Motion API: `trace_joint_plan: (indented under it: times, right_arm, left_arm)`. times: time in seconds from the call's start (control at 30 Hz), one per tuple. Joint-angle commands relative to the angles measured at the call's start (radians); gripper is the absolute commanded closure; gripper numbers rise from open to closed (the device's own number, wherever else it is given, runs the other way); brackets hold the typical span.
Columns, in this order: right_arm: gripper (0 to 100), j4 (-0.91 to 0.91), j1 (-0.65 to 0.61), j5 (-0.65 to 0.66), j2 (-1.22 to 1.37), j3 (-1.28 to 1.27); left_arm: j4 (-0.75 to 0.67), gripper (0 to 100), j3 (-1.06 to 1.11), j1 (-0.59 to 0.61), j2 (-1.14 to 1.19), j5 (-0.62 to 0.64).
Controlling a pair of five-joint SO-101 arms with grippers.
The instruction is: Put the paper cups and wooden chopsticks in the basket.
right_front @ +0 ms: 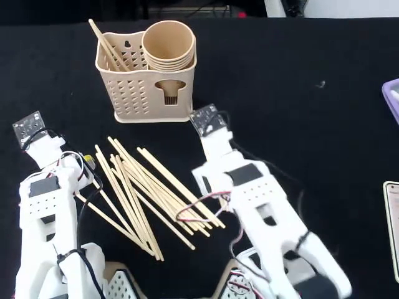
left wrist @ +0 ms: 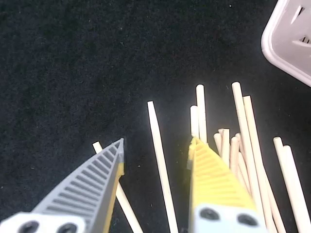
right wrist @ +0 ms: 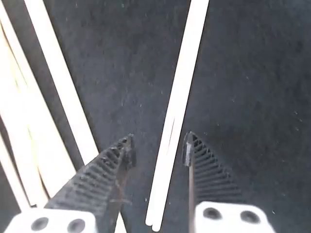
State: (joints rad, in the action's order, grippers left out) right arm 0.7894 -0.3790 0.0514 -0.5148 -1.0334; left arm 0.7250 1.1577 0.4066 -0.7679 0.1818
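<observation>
Both arms' fingers sit hidden under their own white bodies in the high view, save a bit of the left's yellow finger, so I read them from the wrist cameras. Both arm bases are cut off at the near table edge. Off to the side, a purple object (right_front: 391, 99) and a flat pale item (right_front: 393, 218) are cropped; I cannot identify either.

Task items: the paper cups (right_front: 169, 45) are nested in a stack inside the basket (right_front: 146, 93), which stands on the far part of the black table (right_front: 299, 124). The upright chopsticks (right_front: 107, 45) lean at the basket's other end; I cannot count them. The loose chopsticks (right_front: 146, 193) lie fanned and overlapping on the table between the arms, number unreadable.

The left arm (right_front: 43, 205) reaches up from the near edge beside the pile. The left gripper (left wrist: 157, 141) is spread, tips low over the table. A single stick (left wrist: 160, 174) lies in the gap, and the yellow finger (left wrist: 214, 179) covers part of the bundle.

The right arm (right_front: 249, 187) is stretched out, its head just short of the basket. The right gripper (right wrist: 160, 137) is spread astride two sticks lying side by side. I cannot tell whether the pads touch them.
</observation>
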Motion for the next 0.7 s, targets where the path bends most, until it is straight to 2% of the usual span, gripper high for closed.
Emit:
trace_joint_plan:
  times: [0.0, 0.2, 0.43, 0.5, 0.57, 0.67]
  right_arm:
    - [82.5, -0.052, 0.000, -0.012, 0.150, 0.101]
    - [82.5, -0.051, 0.017, -0.006, 0.377, 0.239]
    - [82.7, -0.041, 0.038, -0.005, 0.503, 0.302]
    - [87.4, -0.041, 0.038, -0.003, 0.503, 0.302]
    - [97.3, -0.041, 0.038, 0.037, 0.503, 0.298]
    - [98.8, -0.032, 0.060, 0.104, 0.503, 0.292]
  left_arm:
    - [-0.009, 78, -0.004, 0.007, -0.026, 0.003]
    - [-0.009, 78, -0.004, 0.007, -0.026, 0.003]
    - [-0.009, 78, -0.004, 0.007, -0.026, 0.003]
    - [-0.009, 78, -0.004, 0.007, -0.026, 0.003]
    - [-0.009, 78, -0.004, 0.007, -0.026, 0.003]
    - [-0.009, 78, -0.004, 0.007, -0.026, 0.003]
